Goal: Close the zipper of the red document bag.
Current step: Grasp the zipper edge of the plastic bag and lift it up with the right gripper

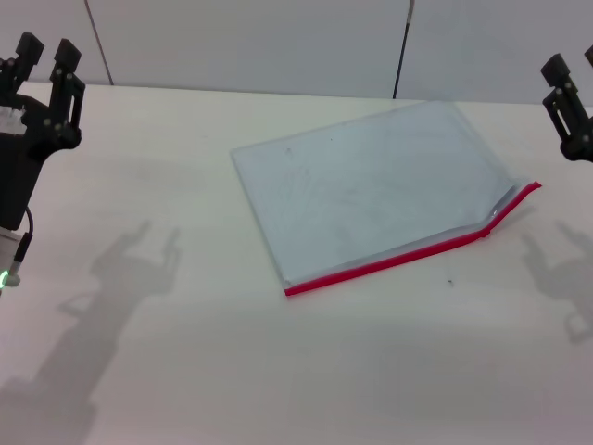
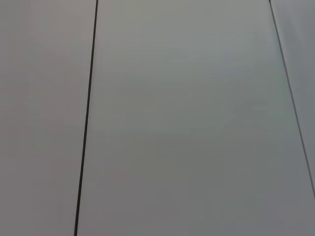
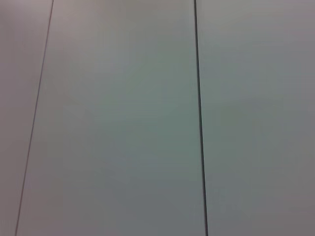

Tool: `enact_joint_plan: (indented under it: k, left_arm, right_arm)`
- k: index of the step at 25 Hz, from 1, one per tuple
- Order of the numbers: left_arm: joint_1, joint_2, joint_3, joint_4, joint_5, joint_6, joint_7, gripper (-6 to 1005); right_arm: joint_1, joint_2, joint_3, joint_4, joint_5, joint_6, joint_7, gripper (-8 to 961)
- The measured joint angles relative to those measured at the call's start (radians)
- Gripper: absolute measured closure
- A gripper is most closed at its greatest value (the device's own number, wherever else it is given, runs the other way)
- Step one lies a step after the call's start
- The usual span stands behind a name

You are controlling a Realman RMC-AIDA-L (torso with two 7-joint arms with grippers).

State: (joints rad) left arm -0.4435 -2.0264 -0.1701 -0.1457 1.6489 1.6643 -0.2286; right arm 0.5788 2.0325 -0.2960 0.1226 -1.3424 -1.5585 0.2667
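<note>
Both spread hands, left hand [image 1: 44, 56] and right hand [image 1: 576, 67], flanked the red document bag [image 1: 371, 181]; pinning one end should steady its gaping zipper [image 1: 408, 255].

From the head we look down on the pale matte tabletop [image 1: 278, 371]; both wrist cameras face only grey seamed wall panels [image 2: 187, 123], sharing nothing with it.

document bag [image 1: 371, 190] flat on table [image 1: 185, 371]
</note>
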Motion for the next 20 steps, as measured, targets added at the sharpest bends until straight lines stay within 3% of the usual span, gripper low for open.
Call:
enact_joint_plan:
  k: [14, 20]
  left_arm:
    - [-0.004, 0.0, 0.003, 0.0, 0.0, -0.022, 0.0, 604]
    - [-0.009, 0.0, 0.004, 0.0, 0.004, -0.039, 0.0, 604]
  right_arm:
    - [0.005, 0.0, -0.023, -0.024, -0.004, 0.036, -0.004, 423]
    - [0.013, 0.0, -0.071, -0.076, -0.005, 0.142, -0.086, 422]
